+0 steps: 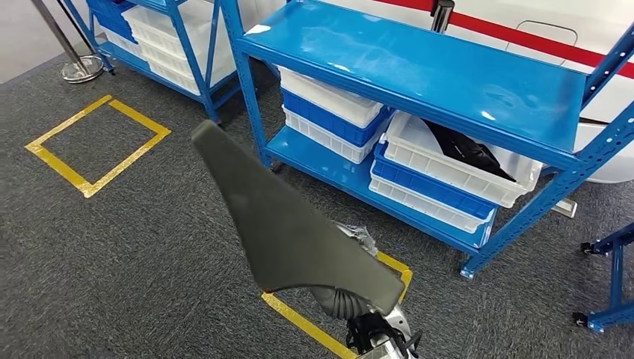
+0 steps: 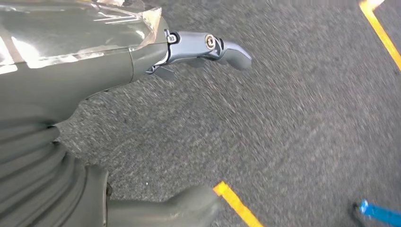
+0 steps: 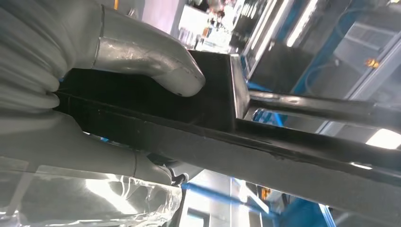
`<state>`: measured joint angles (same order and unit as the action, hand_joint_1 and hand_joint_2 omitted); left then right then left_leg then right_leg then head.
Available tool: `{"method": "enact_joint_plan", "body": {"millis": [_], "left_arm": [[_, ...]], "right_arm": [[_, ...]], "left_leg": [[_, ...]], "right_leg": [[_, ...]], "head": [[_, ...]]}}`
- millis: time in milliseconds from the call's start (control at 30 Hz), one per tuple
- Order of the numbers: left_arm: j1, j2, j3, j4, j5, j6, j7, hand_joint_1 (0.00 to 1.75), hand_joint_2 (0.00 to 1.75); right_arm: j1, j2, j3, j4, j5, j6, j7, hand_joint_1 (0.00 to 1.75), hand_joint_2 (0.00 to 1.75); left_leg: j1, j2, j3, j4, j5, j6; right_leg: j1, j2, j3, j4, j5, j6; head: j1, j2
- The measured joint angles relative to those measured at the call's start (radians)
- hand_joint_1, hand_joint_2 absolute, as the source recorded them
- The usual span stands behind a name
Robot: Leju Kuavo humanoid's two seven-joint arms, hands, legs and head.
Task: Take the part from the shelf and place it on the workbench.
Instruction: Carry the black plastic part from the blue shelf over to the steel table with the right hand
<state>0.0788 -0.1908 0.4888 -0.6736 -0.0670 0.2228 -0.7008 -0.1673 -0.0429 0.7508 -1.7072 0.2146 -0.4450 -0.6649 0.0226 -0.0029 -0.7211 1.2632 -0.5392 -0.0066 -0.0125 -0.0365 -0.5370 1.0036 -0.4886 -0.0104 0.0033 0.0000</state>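
The part (image 1: 284, 224) is a long, flat dark grey panel, wide near my hand and tapering to a rounded tip up over the carpet. My right hand (image 1: 350, 301) grips its wide end low in the head view. In the right wrist view the thumb (image 3: 146, 61) presses on the black part (image 3: 246, 146), with the hand's other fingers below it. My left hand (image 2: 85, 80) hangs over the grey carpet with thumb (image 2: 189, 205) and fingers (image 2: 213, 47) apart and nothing between them.
A blue shelf (image 1: 419, 71) stands ahead with white and blue bins on its lower level; one white bin (image 1: 456, 168) holds another black part (image 1: 467, 149). A second shelf (image 1: 179, 45), a stanchion base (image 1: 78, 69), yellow floor tape (image 1: 97, 146) and a blue frame (image 1: 614, 292) surround me.
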Motion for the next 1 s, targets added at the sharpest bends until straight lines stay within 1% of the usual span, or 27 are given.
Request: {"method": "enact_joint_plan", "body": {"millis": [33,100,133,167,233,267,300,333,367,400,433,467,500,533,567,600,633,667,733,767,800,833,867,900,933,967,1000], "left_arm": [[0.002,0.0,0.001,-0.003,-0.002,0.0,0.0,0.0,1.75],[0.002,-0.001,0.001,-0.013,-0.006,0.0,0.0,0.0,1.75],[0.001,-0.002,0.001,-0.018,-0.008,0.0,0.0,0.0,1.75],[0.0,-0.002,0.001,-0.023,-0.01,0.0,0.0,0.0,1.75],[0.003,-0.003,0.0,-0.033,-0.012,-0.001,0.0,0.0,1.75],[0.005,-0.004,0.0,-0.037,-0.012,-0.002,0.0,0.0,1.75],[0.007,-0.005,-0.001,-0.042,-0.011,-0.003,0.0,0.0,1.75],[0.008,-0.006,-0.002,-0.046,-0.011,-0.004,0.0,0.0,1.75],[0.008,-0.007,-0.004,-0.05,-0.01,-0.005,-0.001,0.0,1.75],[0.008,-0.007,-0.005,-0.052,-0.008,-0.005,0.0,0.0,1.75],[0.008,-0.007,-0.006,-0.054,-0.008,-0.004,0.0,0.0,1.75],[0.01,-0.007,-0.007,-0.055,-0.006,-0.004,0.0,0.0,1.75],[0.011,-0.008,-0.007,-0.056,-0.005,-0.003,0.0,0.0,1.75],[0.013,-0.008,-0.007,-0.057,-0.003,-0.003,0.0,0.0,1.75],[0.014,-0.009,-0.008,-0.057,-0.001,-0.003,0.0,0.0,1.75],[0.014,-0.01,-0.008,-0.058,0.0,-0.002,0.0,0.0,1.75],[0.015,-0.01,-0.008,-0.059,0.001,-0.002,0.0,0.0,1.75],[0.016,-0.01,-0.008,-0.06,0.002,-0.002,0.0,0.0,1.75],[0.021,-0.01,-0.008,-0.062,0.002,-0.002,0.0,0.0,1.75],[0.024,-0.01,-0.008,-0.063,0.002,-0.002,0.0,0.0,1.75],[0.026,-0.01,-0.008,-0.064,0.003,-0.002,0.0,0.0,1.75],[0.027,-0.01,-0.008,-0.065,0.003,-0.002,0.0,0.0,1.75],[0.026,-0.011,-0.008,-0.065,0.003,-0.002,0.0,0.0,1.75],[0.026,-0.011,-0.009,-0.065,0.003,-0.002,0.0,0.0,1.75],[0.026,-0.011,-0.009,-0.065,0.002,-0.002,0.0,0.0,1.75],[0.027,-0.011,-0.009,-0.065,0.002,-0.002,0.0,0.0,1.75],[0.027,-0.011,-0.009,-0.065,0.002,-0.001,0.0,0.0,1.75]], "right_arm": [[-0.001,0.004,0.001,0.001,-0.002,0.003,0.0,1.75,1.75],[-0.005,0.01,0.001,0.002,-0.006,0.006,0.0,1.75,1.75],[-0.007,0.012,0.0,0.002,-0.007,0.009,0.0,1.75,1.75],[-0.009,0.014,0.0,0.003,-0.008,0.01,0.0,1.75,1.75],[-0.011,0.018,0.0,0.003,-0.008,0.012,0.0,1.75,1.75],[-0.012,0.021,0.0,0.003,-0.008,0.013,0.0,1.75,1.75],[-0.013,0.022,0.0,0.003,-0.007,0.013,0.0,1.75,1.75],[-0.013,0.023,0.0,0.003,-0.006,0.013,0.0,1.75,1.75],[-0.012,0.023,0.0,0.002,-0.004,0.014,0.001,1.75,1.75],[-0.01,0.022,0.0,0.002,-0.002,0.015,0.002,1.75,1.75],[-0.007,0.021,0.0,0.002,0.0,0.017,0.003,1.75,1.75],[-0.004,0.021,0.0,0.002,0.002,0.02,0.005,1.75,1.75],[-0.003,0.022,-0.001,0.002,0.004,0.022,0.006,1.75,1.75],[-0.002,0.023,-0.001,0.002,0.005,0.026,0.007,1.75,1.75],[-0.002,0.024,-0.001,0.002,0.006,0.029,0.008,1.75,1.75],[-0.002,0.025,-0.002,0.002,0.007,0.031,0.008,1.75,1.75],[-0.001,0.026,-0.002,0.002,0.007,0.033,0.008,1.75,1.75],[-0.001,0.027,-0.002,0.002,0.007,0.033,0.009,1.75,1.75],[0.0,0.029,-0.003,0.002,0.007,0.033,0.01,1.75,1.75],[-0.001,0.032,-0.003,0.002,0.007,0.033,0.01,1.75,1.75],[-0.001,0.035,-0.004,0.002,0.007,0.033,0.011,1.75,1.75],[-0.001,0.038,-0.004,0.002,0.007,0.034,0.011,1.75,1.75],[-0.001,0.04,-0.004,0.002,0.007,0.034,0.011,1.75,1.75],[0.0,0.041,-0.004,0.002,0.007,0.034,0.011,1.75,1.75],[0.0,0.041,-0.004,0.002,0.007,0.034,0.012,1.75,1.75],[0.001,0.041,-0.004,0.002,0.007,0.034,0.012,1.75,1.75],[0.001,0.041,-0.004,0.002,0.007,0.035,0.012,1.75,1.75]], "left_leg": [[0.001,0.009,0.026,-0.05,0.029,0.0],[-0.002,0.046,0.09,-0.173,0.074,0.003],[-0.006,0.058,0.109,-0.212,0.084,0.007],[-0.01,0.063,0.117,-0.23,0.084,0.012],[-0.016,0.045,0.116,-0.236,0.086,0.026],[-0.016,0.036,0.118,-0.24,0.088,0.032],[-0.015,0.027,0.119,-0.243,0.091,0.04],[-0.014,0.019,0.121,-0.246,0.095,0.047],[-0.013,0.009,0.121,-0.247,0.096,0.051],[-0.014,-0.001,0.12,-0.247,0.096,0.055],[-0.014,-0.012,0.119,-0.246,0.097,0.057],[-0.014,-0.025,0.119,-0.246,0.097,0.057],[-0.014,-0.036,0.119,-0.246,0.097,0.057],[-0.014,-0.047,0.12,-0.245,0.097,0.057],[-0.014,-0.058,0.121,-0.245,0.097,0.056],[-0.017,-0.069,0.12,-0.243,0.097,0.053],[-0.018,-0.079,0.119,-0.241,0.097,0.049],[-0.02,-0.086,0.116,-0.24,0.097,0.043],[-0.016,-0.099,0.111,-0.241,0.1,0.031],[-0.014,-0.095,0.108,-0.236,0.096,0.026],[-0.012,-0.08,0.101,-0.221,0.086,0.022],[-0.011,-0.059,0.086,-0.188,0.065,0.017],[-0.01,-0.034,0.061,-0.135,0.036,0.012],[-0.008,-0.017,0.03,-0.072,0.006,0.007],[-0.005,-0.009,0.0,-0.013,-0.017,0.003],[-0.003,-0.005,-0.018,0.022,-0.024,0.0],[-0.001,-0.002,-0.019,0.022,-0.014,-0.002]], "right_leg": [[0.0,-0.008,0.001,0.0,-0.001,0.0],[0.006,-0.022,0.001,0.002,-0.004,0.004],[0.01,-0.029,0.001,0.002,-0.005,0.007],[0.013,-0.036,0.001,0.002,-0.007,0.011],[0.016,-0.052,0.002,0.001,-0.011,0.02],[0.015,-0.049,0.0,0.008,-0.017,0.025],[0.014,-0.037,-0.009,0.03,-0.03,0.028],[0.012,-0.018,-0.027,0.071,-0.051,0.027],[0.009,0.003,-0.056,0.133,-0.079,0.023],[0.009,0.016,-0.09,0.2,-0.106,0.019],[0.008,0.023,-0.12,0.256,-0.124,0.017],[0.008,0.026,-0.137,0.286,-0.128,0.019],[0.007,0.029,-0.135,0.276,-0.116,0.025],[0.006,0.034,-0.115,0.231,-0.092,0.031],[0.004,0.049,-0.084,0.163,-0.062,0.038],[0.001,0.065,-0.054,0.097,-0.035,0.041],[-0.001,0.078,-0.031,0.047,-0.016,0.041],[-0.001,0.087,-0.02,0.021,-0.007,0.037],[0.0,0.077,-0.016,0.014,-0.001,0.026],[-0.001,0.07,-0.015,0.012,0.002,0.021],[-0.003,0.063,-0.014,0.01,0.005,0.014],[-0.005,0.054,-0.012,0.007,0.006,0.006],[-0.004,0.044,-0.011,0.006,0.006,0.0],[-0.001,0.034,-0.011,0.006,0.005,-0.005],[0.001,0.024,-0.012,0.006,0.004,-0.008],[0.003,0.014,-0.012,0.006,0.004,-0.009],[0.003,0.004,-0.012,0.007,0.003,-0.009]], "head": [[0.0,0.0],[0.0,0.0],[0.001,0.0],[0.003,0.0],[0.006,0.0],[0.006,0.0],[0.007,0.0],[0.008,0.0],[0.01,0.0],[0.012,0.0],[0.013,0.0],[0.013,0.0],[0.014,0.0],[0.014,0.0],[0.014,0.0],[0.014,0.0],[0.013,0.0],[0.012,0.0],[0.011,0.0],[0.011,0.0],[0.009,0.0],[0.006,0.0],[0.004,0.0],[0.002,0.0],[0.001,0.0],[0.001,0.0],[0.001,0.0]]}}
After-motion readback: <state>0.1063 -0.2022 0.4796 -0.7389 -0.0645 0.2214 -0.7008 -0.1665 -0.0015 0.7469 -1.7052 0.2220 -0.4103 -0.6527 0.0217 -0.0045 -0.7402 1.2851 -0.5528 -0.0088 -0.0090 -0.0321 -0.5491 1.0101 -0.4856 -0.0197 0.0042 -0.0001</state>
